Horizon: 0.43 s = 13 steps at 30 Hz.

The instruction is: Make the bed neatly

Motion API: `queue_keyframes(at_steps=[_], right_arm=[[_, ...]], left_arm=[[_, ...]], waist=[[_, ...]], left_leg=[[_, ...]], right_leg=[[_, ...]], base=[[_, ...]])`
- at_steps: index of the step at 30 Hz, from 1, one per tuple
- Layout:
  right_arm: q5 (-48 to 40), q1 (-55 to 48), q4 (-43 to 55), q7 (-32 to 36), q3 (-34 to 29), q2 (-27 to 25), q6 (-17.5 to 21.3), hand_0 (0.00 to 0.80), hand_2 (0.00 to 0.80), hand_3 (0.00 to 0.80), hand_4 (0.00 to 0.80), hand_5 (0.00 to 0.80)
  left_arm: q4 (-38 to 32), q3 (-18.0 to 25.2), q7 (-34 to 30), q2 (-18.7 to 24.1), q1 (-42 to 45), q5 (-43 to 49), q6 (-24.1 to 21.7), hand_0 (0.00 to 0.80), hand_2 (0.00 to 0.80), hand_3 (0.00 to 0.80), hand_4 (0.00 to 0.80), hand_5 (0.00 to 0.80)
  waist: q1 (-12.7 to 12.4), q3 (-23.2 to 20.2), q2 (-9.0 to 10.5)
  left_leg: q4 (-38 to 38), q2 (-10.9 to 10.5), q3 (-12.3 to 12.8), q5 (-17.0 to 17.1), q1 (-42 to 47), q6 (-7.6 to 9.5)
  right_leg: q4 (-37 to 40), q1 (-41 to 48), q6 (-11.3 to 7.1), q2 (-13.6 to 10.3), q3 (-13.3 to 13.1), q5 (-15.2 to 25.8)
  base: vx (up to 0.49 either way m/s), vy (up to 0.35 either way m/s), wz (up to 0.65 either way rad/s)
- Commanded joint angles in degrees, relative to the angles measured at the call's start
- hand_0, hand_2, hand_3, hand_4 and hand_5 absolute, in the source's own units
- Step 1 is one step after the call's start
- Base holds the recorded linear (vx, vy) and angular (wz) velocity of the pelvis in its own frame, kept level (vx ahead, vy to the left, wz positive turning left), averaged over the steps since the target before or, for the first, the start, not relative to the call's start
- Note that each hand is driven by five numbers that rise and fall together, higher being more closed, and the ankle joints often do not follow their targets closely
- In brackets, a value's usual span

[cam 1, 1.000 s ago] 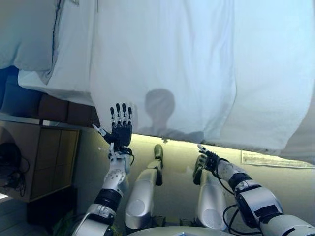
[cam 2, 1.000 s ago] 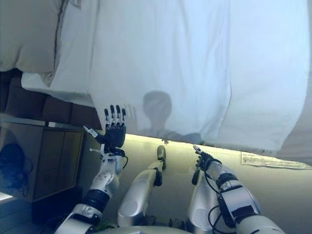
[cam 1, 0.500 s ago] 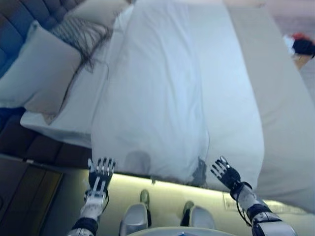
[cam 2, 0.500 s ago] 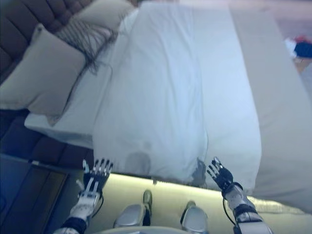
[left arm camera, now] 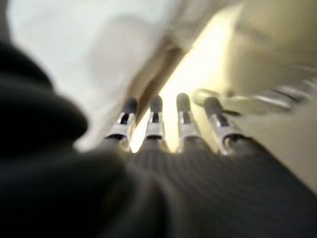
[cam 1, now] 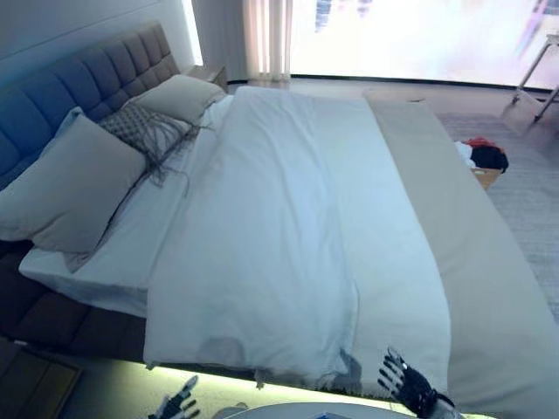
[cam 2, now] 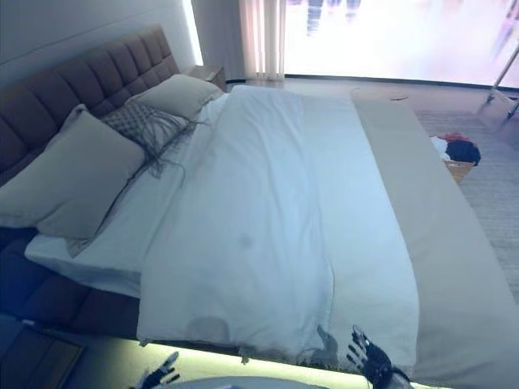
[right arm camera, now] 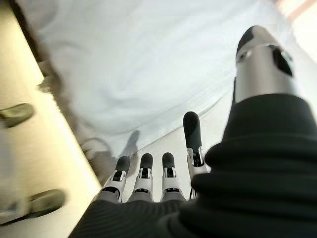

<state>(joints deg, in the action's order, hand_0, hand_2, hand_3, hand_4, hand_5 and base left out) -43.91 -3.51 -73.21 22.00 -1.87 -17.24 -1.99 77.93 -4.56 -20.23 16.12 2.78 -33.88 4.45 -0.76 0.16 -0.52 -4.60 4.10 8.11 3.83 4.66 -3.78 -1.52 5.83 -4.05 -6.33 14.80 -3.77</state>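
Bed (cam 1: 489, 262): fills most of the head views, headboard (cam 1: 79, 96) along its left side, near edge lit from below by a yellow strip.
Duvet (cam 1: 279, 227): white, spread lengthwise down the middle of the bed, its near hem hanging just over the near edge; creased, with a raised fold near the near hem. A beige strip of bedding shows bare along the bed's right side.
Pillows: large pale pillow (cam 1: 65, 188) at the near left corner against the headboard; grey fringed cushion (cam 1: 144, 131) next along; second pale pillow (cam 1: 183, 96) toward the far left corner.
Left hand (cam 1: 177, 403): low at the bed's near edge, under the duvet's left corner, fingers straight, holding nothing, clear of the cloth.
Right hand (cam 1: 407, 388): at the near edge, above the white bedding right of the duvet, fingers spread and straight, holding nothing.
Floor, right of bed: box with red and dark items (cam 1: 482, 159).
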Motion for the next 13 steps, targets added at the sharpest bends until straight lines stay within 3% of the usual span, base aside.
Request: queue_keyframes(at_steps=[1, 7, 13], right_arm=[[0.32, 3.45, -4.64, -1.57, -2.46, 3.26, 1.11, 0.000, 0.000, 0.000, 0.000, 0.000], [3.26, 2.97, -7.81, -7.87, -1.61, 5.79, -0.17, 0.000, 0.000, 0.000, 0.000, 0.000], [6.23, 3.39, -7.62, -7.24, 1.26, 6.02, -0.07, 0.000, 0.000, 0.000, 0.000, 0.000]], left_arm=[[3.58, 3.29, 1.85, -1.54, -3.97, -3.74, -0.03, 0.000, 0.000, 0.000, 0.000, 0.000], [5.38, 6.41, 7.45, -4.46, -3.65, -6.07, 1.08, 0.000, 0.000, 0.000, 0.000, 0.000], [4.48, 4.12, 6.91, -4.89, -4.31, -3.16, -0.23, 0.000, 0.000, 0.000, 0.000, 0.000]], waist=[[0.75, 1.84, 0.81], [0.41, 1.81, 0.95], [-0.03, 1.76, 1.23]], left_leg=[[-0.40, -0.66, -0.12, -3.57, 2.14, 0.00], [-0.40, -1.07, -0.44, -4.24, 2.96, 0.65], [-0.40, -1.14, -0.65, -4.47, 3.37, 0.84]], right_leg=[[6.47, 0.89, -2.49, -1.14, -1.53, 7.88], [6.12, 1.55, -2.12, -1.17, -1.76, 7.31], [6.14, 2.20, -2.14, -1.25, -1.26, 7.11]], base=[[0.063, 0.020, -0.21], [0.058, 0.004, -0.05], [0.028, -0.002, 0.00]])
